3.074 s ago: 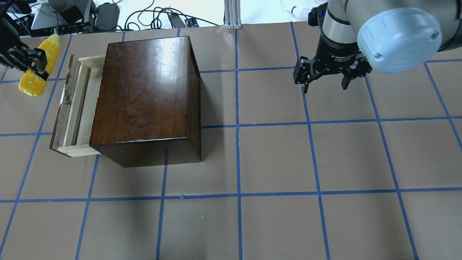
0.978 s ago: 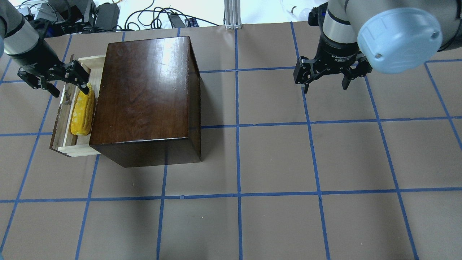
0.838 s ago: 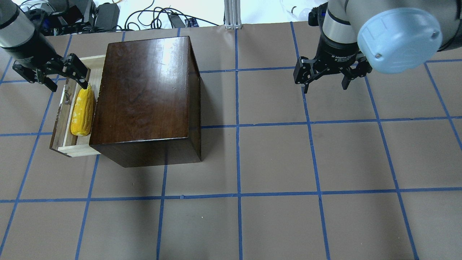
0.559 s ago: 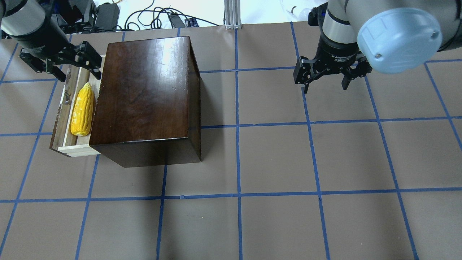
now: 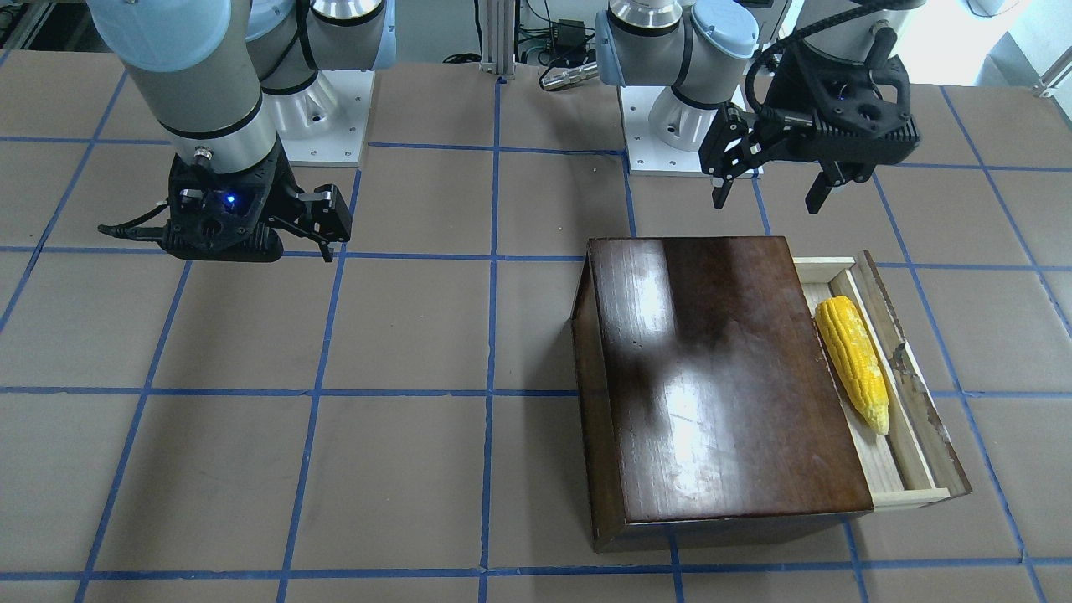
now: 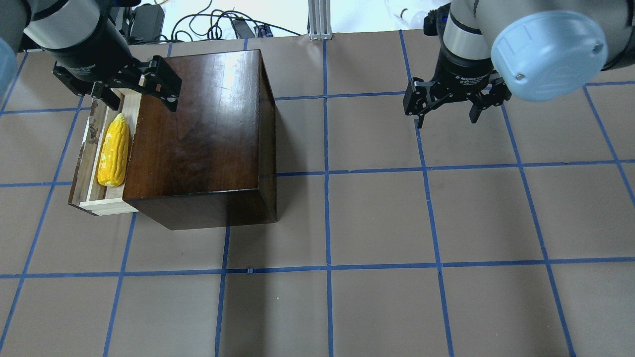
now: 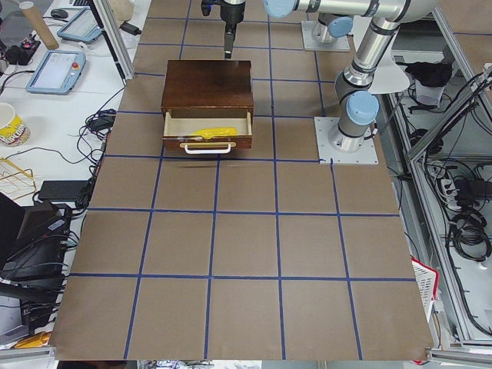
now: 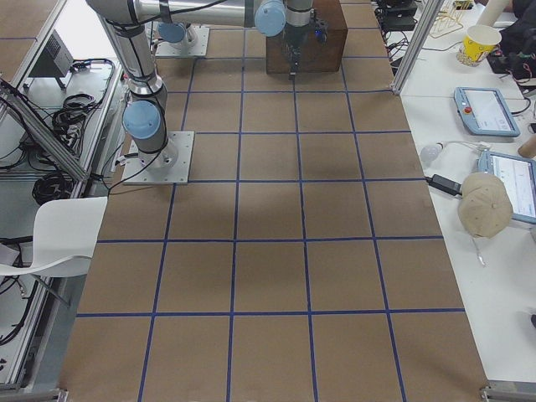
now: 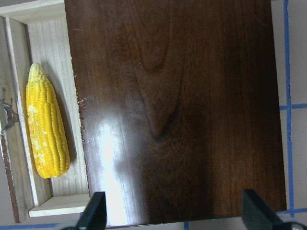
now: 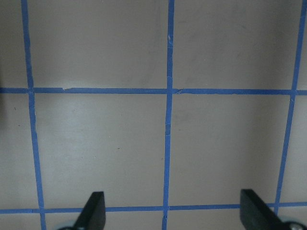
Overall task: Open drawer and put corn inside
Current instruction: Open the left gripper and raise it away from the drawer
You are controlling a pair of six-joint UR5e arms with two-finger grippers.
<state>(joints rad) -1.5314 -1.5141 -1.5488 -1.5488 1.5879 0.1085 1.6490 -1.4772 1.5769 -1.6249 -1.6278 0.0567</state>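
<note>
The yellow corn [image 6: 113,149] lies lengthwise in the open drawer [image 6: 83,161], which is pulled out of the dark-brown box [image 6: 198,124] on its left side. The corn also shows in the front view [image 5: 854,364] and the left wrist view [image 9: 45,129]. My left gripper [image 6: 143,101] is open and empty. It hangs well above the box's far-left part and touches nothing. My right gripper [image 6: 446,119] is open and empty over bare table at the far right.
The brown table has a grid of blue tape lines [image 6: 327,173]. Cables and equipment [image 6: 149,20] lie beyond the table's far edge. The arm bases [image 5: 670,126] stand on the robot's side of the table.
The left gripper held the corn left of the drawer, let it go into the drawer, then rose and moved right over the box. The right arm has not moved.
</note>
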